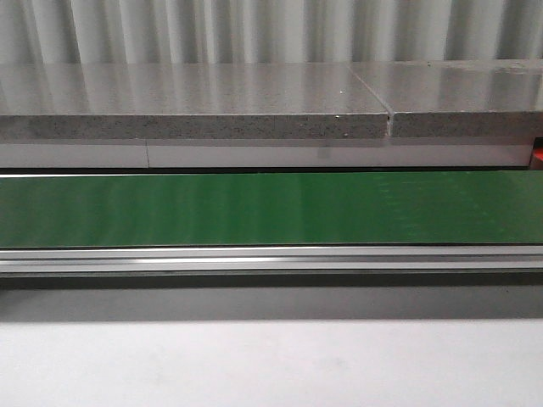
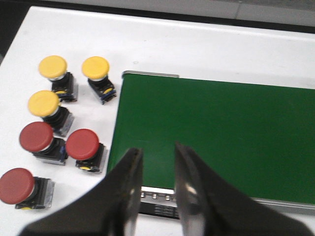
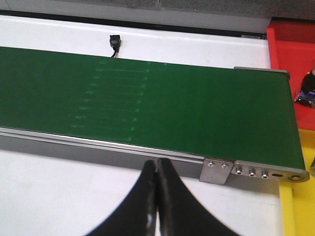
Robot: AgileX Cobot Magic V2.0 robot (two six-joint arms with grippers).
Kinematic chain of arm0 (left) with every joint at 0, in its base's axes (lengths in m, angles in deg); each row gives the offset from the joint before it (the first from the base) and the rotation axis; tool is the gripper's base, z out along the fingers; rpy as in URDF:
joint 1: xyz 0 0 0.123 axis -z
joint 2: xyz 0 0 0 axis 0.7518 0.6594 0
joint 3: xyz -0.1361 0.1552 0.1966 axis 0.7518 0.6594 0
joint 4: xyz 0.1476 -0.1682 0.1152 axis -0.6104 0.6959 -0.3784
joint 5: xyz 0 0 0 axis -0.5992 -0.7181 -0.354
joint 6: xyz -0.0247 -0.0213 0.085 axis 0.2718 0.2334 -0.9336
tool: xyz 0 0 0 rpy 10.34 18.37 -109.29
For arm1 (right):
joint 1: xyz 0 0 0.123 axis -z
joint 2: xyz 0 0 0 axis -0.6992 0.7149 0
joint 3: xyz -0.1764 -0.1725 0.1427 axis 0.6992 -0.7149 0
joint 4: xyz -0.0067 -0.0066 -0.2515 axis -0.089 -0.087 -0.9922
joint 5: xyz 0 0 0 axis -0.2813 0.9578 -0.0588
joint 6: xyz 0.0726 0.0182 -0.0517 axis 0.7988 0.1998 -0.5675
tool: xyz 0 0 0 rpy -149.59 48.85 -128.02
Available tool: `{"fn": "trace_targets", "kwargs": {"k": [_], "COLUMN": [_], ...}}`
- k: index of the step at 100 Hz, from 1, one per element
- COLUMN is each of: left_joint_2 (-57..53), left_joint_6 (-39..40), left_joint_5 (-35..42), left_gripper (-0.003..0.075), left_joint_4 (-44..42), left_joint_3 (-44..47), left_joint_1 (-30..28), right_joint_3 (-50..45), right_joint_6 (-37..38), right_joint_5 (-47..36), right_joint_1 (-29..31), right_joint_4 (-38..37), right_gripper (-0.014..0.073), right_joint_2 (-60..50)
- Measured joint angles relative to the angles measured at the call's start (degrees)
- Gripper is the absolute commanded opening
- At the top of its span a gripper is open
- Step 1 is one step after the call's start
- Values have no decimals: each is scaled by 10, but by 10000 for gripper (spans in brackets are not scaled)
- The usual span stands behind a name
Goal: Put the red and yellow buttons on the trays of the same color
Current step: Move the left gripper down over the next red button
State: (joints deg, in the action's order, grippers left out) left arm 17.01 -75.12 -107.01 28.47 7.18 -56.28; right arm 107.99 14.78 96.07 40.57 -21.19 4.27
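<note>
Left gripper [image 2: 156, 189], jaws parted and empty, hovers over the green belt [image 2: 216, 132] — six buttons wait at frame left (nearest: a red button [image 2: 82, 144]) — best approached squarely from above.

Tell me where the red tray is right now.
The right wrist view best shows the red tray: it sits just past the end of the green conveyor belt.
</note>
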Motion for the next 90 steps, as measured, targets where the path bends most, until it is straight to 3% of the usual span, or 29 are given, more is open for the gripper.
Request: {"fn": "trace_targets", "kwargs": {"k": [8, 13, 44, 61, 90], "left_joint_2": [24, 37, 135, 212, 363], "left_joint_6": [0, 0, 59, 66, 69], "left_joint_5": [-4, -8, -73, -151, -236], "left_gripper": [414, 430, 419, 419, 419], "left_joint_4": [-1, -1, 15, 33, 40], "left_joint_3": [-10, -14, -71, -131, -225], "left_joint_1": [-20, -31, -105, -154, -168], "right_joint_3": [0, 0, 0, 0, 0], "right_joint_6": [0, 0, 0, 0, 0], "right_joint_5": [0, 0, 0, 0, 0], "right_joint_1": [0, 0, 0, 0, 0], "right_joint_4": [0, 0, 0, 0, 0], "right_gripper": [-72, -72, -72, -72, -72], "right_joint_2": [0, 0, 0, 0, 0]}}
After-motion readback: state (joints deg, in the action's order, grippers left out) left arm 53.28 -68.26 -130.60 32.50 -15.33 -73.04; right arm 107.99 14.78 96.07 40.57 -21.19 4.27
